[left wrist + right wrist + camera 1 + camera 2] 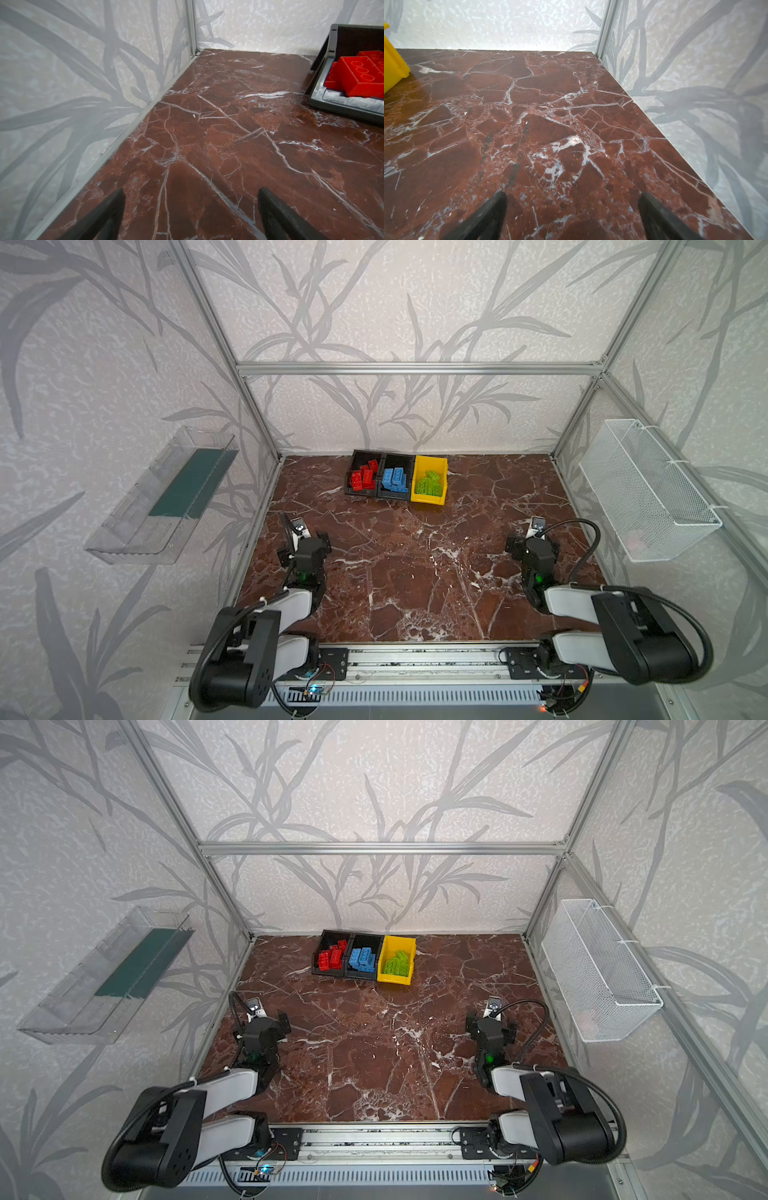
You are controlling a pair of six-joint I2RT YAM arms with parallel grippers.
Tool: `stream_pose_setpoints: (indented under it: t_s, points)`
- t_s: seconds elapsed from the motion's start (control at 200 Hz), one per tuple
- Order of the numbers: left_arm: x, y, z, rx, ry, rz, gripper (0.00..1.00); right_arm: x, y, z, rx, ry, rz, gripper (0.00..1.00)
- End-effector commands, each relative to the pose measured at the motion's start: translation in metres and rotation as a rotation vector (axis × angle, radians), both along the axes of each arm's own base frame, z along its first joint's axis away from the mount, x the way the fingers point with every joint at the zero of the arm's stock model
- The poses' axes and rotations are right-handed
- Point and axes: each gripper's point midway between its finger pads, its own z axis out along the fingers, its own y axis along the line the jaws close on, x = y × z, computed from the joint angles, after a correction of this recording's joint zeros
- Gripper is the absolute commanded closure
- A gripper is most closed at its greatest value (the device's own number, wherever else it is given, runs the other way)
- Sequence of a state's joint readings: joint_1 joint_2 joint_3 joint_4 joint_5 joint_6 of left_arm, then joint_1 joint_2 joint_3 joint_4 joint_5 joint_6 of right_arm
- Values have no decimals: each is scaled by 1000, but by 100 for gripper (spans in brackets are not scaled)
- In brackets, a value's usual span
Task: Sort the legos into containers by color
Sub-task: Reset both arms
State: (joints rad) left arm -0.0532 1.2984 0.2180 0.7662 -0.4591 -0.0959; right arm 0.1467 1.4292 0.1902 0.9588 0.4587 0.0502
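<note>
Two pincers hang low over the marble table (pixel 415 572), each spread wide with nothing in its grasp. Only bare stone shows between the jaws of the left pincer (pixel 192 192), and the same is true of the right pincer (pixel 573 195). No loose brick shows on the stretch of table just ahead of either one, though the arms hide some of the surface beneath them, so a stray piece there cannot be ruled out. Farther ahead, well apart from both pincers and about midway between their lines of reach, the three bins stand touching in a row. The black bin (pixel 342 106) with the red legos (pixel 359 76) is nearest the left pincer. The middle black bin (pixel 392 497) holds the blue legos (pixel 395 480). The yellow bin (pixel 394 66) with the green legos (pixel 430 485) is nearest the right pincer. The sorting looks finished, so the main danger is undoing it. A forward or inward sweep with the jaws this wide could catch a rim and shove the light bins. Because they touch, a push on one would likely shift all three. The bricks lie heaped and tilted, so a jolt could tip one over a wall into the neighbouring colour or onto the table.
</note>
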Motion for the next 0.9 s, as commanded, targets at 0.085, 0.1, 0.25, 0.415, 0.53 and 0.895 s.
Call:
stream_pose_setpoints:
  t_s: [0.085, 0.1, 0.25, 0.415, 0.53, 0.895]
  points:
    - [57, -12, 10, -11, -137, -129, 0, 40, 28, 28, 30, -57, 179, 1]
    - [57, -14, 9, -6, -126, -136, 0, 42, 31, 26, 33, -40, 195, 1]
    - [61, -12, 5, -24, -90, -132, 0, 54, 42, 13, 18, -20, 256, 1]
    - [59, -8, 3, -44, -36, -96, 0, 53, 40, 15, 3, -62, 252, 1]
    - [59, -9, 5, -30, -72, -103, 0, 50, 47, 16, 2, -73, 296, 1]
    - [59, -9, 4, -26, -72, -107, 0, 59, 61, 10, 21, -9, 385, 1]
